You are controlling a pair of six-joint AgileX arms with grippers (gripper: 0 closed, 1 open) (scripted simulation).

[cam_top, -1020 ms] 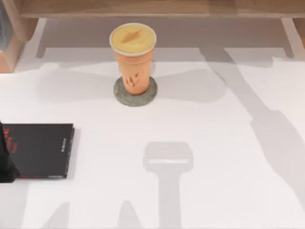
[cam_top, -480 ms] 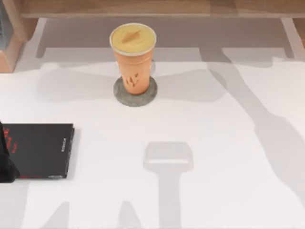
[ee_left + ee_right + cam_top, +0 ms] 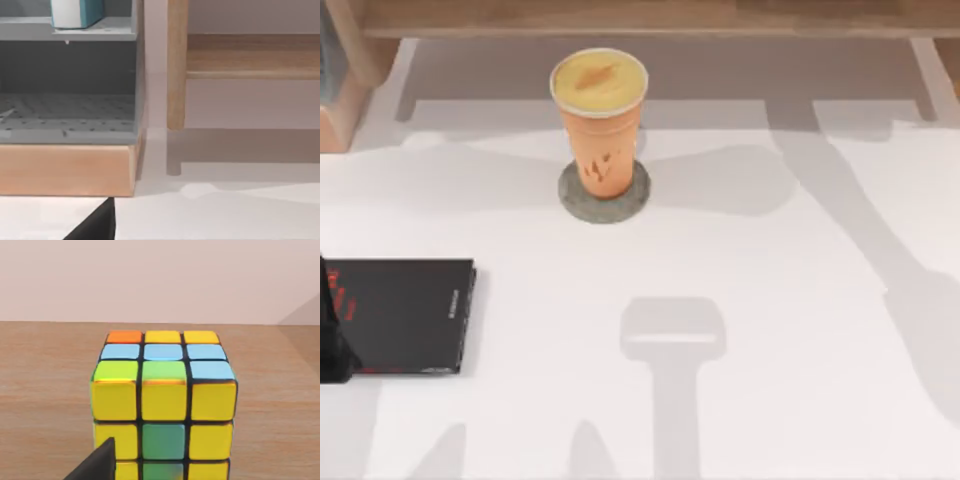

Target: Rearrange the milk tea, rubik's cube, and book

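And here's the milk tea [image 3: 599,115], standing upright near the back of the white surface [image 3: 770,300], a little left of centre, planted squarely on a flat grey round disc [image 3: 605,195] that peeks out around its base. Over at the left edge of the surface lies a thin black book with red marks [image 3: 405,314], flat, well apart from the cup, and a dark shape sits at its left edge. Up to the left wrist view now: the book [image 3: 77,13], teal with its white page edge facing us, rests on a grey shelf [image 3: 70,34] inside a wood-framed cabinet [image 3: 67,169], and a wooden post [image 3: 176,65] stands just beside that cabinet. A dark sliver at the lower edge of this view belongs to the left pincer, and whether its fingers are spread or closed, I cannot tell. Across to the right wrist view: the rubik's cube [image 3: 163,402] sits close in front of the camera on a wooden board [image 3: 45,390], yellow squares dominating the near face with green down the middle, blue and orange on top. A dark tip of the right pincer juts in low beside the cube; its fingers' spread, again, I cannot tell.
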